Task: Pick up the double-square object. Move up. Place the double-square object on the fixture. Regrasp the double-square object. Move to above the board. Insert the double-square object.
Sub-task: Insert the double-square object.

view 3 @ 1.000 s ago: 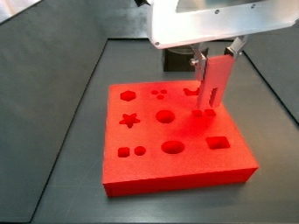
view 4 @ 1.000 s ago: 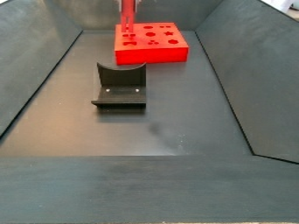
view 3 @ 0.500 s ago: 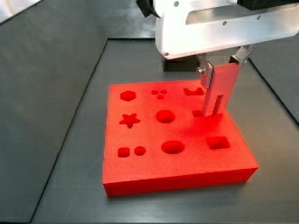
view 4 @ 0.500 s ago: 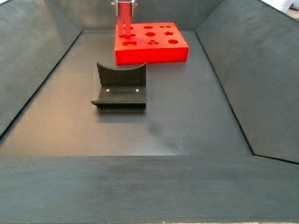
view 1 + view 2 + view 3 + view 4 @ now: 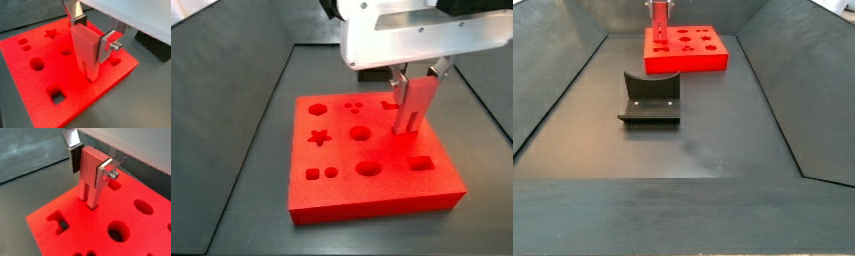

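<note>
the gripper [image 5: 91,34] hangs over the board [image 5: 40,90], its silver fingers [image 5: 105,172] clamped on the double-square object [image 5: 85,52], which stands upright between them with its lower end just at the board's top face. in a side view the double-square object [image 5: 416,105] sits above the board [image 5: 372,195] near its right edge. the fixture [image 5: 649,99] stands apart on the dark floor [image 5: 687,150], nearer the camera than the board [image 5: 687,58].

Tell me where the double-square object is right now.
The double-square object hangs upright, clamped in the pincer, over the board near its far right part in a side view; its lower end looks just above the top face.
</note>
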